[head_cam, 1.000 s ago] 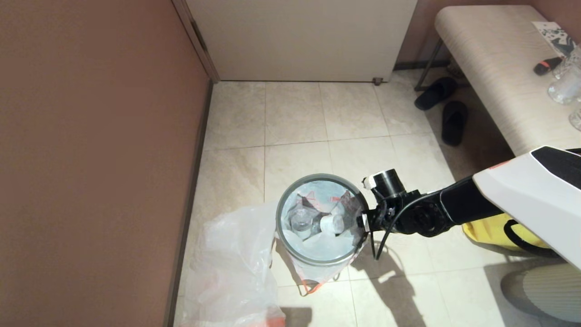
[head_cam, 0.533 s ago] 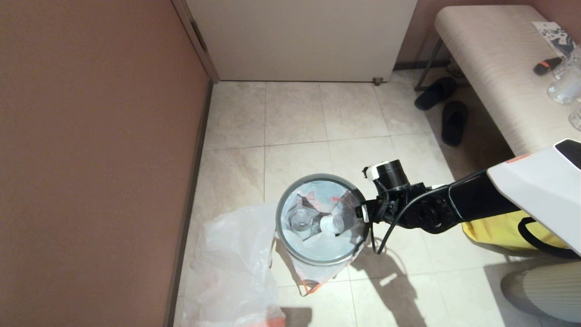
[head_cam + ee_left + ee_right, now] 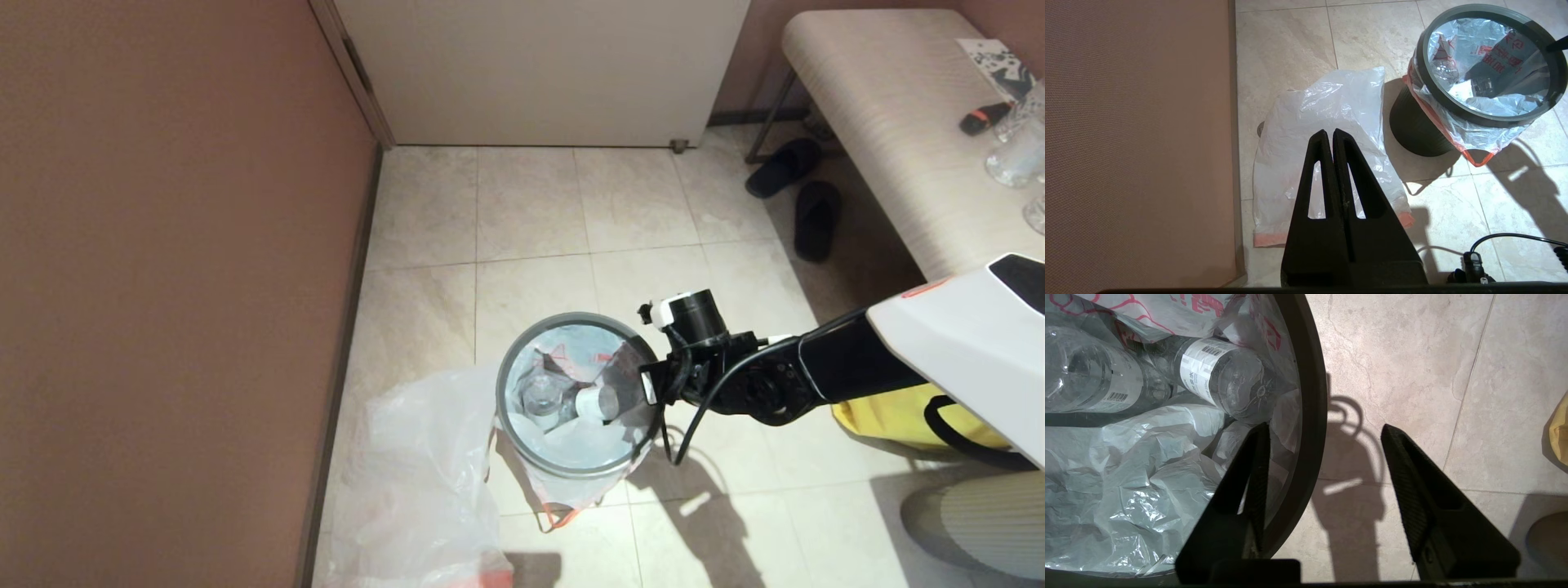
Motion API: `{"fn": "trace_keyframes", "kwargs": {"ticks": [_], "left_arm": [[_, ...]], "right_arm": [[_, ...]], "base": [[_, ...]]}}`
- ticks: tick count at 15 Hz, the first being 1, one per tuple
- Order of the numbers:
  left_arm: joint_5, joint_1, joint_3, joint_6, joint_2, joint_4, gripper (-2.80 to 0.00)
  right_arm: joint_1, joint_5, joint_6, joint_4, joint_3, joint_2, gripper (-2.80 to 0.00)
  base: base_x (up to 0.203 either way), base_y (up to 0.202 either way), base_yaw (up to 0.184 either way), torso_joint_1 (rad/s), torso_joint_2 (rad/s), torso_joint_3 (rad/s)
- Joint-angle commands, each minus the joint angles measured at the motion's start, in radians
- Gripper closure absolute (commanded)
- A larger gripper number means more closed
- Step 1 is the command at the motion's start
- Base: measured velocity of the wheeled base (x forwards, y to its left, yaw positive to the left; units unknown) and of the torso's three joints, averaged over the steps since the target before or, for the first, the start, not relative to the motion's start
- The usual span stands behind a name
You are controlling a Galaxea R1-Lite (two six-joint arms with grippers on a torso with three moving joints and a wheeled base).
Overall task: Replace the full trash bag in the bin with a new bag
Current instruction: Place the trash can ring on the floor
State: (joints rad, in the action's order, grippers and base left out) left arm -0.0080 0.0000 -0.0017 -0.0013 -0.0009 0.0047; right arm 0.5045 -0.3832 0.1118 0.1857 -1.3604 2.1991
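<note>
Right wrist view shows you the right hand (image 3: 1325,465) half open, one finger inside the bin's (image 3: 571,474) grey ring (image 3: 1312,416), one outside, ready to pinch it; nothing gripped yet.

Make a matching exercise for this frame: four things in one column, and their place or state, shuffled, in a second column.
Things
1. right gripper
2. left gripper
3. new bag
4. grey ring

Places or states
A. lying flat on the floor by the wall
B. shut, holding nothing
C. sitting on top of the bin
D. open, one finger inside the rim, one outside

Pairs: 1-D, 2-B, 3-A, 4-C
</note>
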Motion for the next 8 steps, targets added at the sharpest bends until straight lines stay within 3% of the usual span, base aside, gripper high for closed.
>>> {"fn": "trace_keyframes", "kwargs": {"ticks": [1, 8], "left_arm": [[0.0, 0.0, 0.0, 0.0, 0.001, 0.0, 0.0], [0.0, 0.0, 0.0, 0.0, 0.001, 0.0, 0.0]], "right_arm": [[0.0, -0.002, 0.0, 0.001, 0.0, 0.021, 0.0], [0.002, -0.01, 0.0, 0.009, 0.005, 0.023, 0.0]], "base": [[0.0, 0.0, 0.0, 0.0, 0.0, 0.0], [0.0, 0.0, 0.0, 0.0, 0.0, 0.0]]}}
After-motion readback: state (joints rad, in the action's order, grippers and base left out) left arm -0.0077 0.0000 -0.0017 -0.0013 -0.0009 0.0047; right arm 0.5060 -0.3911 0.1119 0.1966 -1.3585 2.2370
